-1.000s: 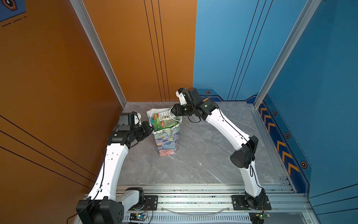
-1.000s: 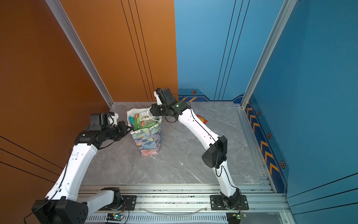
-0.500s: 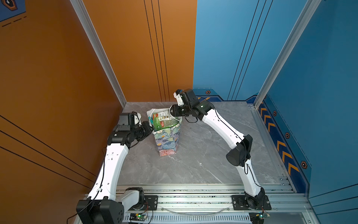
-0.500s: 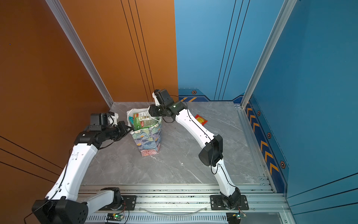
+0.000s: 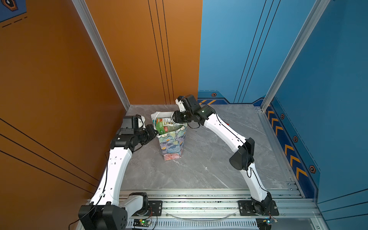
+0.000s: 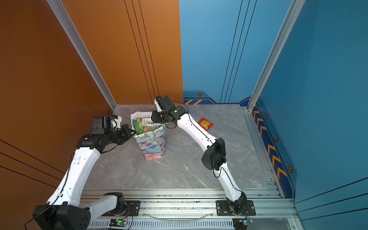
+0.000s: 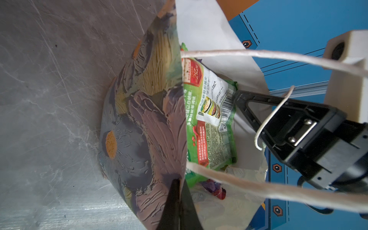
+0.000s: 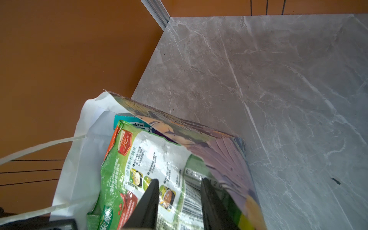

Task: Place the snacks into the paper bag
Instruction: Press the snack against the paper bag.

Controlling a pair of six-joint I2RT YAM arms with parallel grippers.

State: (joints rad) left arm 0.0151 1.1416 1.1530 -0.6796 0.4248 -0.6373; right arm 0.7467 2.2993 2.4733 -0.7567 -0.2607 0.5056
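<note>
The flowered paper bag stands upright on the grey table. My left gripper is shut on the bag's near rim, one finger inside and one outside. A green packet sticks out of the bag's mouth. My right gripper hangs open over it, its fingers against the packet's barcode end. A teal packet and a purple one lie deeper inside. A small red packet lies flat on the table beyond the right arm.
The orange wall stands close behind the bag and the left arm. White cord handles stretch across the bag's mouth, and one loops over the right gripper's body. Bare grey table spreads in front of and to the right of the bag.
The right arm has shifted a little to the left over the bag's mouth, with its elbow following. The left arm and the bag have stayed put.
</note>
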